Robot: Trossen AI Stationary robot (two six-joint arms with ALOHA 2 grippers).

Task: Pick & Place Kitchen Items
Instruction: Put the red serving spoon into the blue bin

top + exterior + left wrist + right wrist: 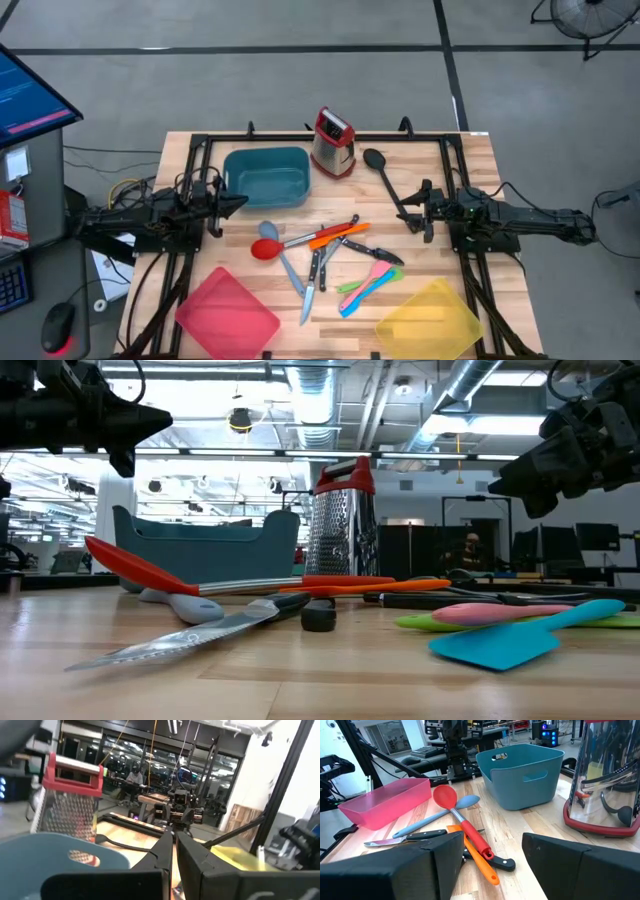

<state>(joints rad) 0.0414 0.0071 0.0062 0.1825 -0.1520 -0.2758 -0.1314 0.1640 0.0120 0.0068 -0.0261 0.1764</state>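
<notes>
Black and spread wide, your right gripper (pixel 409 212) hangs above the table's right side with its jaws parted and nothing between them; in the right wrist view its two fingers (pixel 445 862) frame utensils on the table below but touch none. That arm lies level, reaching in from the right edge. Your left gripper (pixel 238 202) is clenched tight on nothing, fingers pressed together, and it floats just in front of the teal tray (pixel 267 176), its arm stretched in from the left edge.

You have the kitchen items scattered in the table's middle, between the two grippers. The red spoon (pixel 280 244) and grey-blue spoon (pixel 281 254) cross near the centre, an orange utensil (pixel 333 236) lies beside them, and the black-handled knives (pixel 313 280) point different ways. The pink, green and blue plastic utensils (pixel 367 283) sit fanned together to their right. The black ladle (pixel 384 175) lies just ahead of your right gripper, its bowl near the steel grater (pixel 333 143).

A red tray (pixel 228 313) and a yellow tray (pixel 431 320) rest at the near corners.
</notes>
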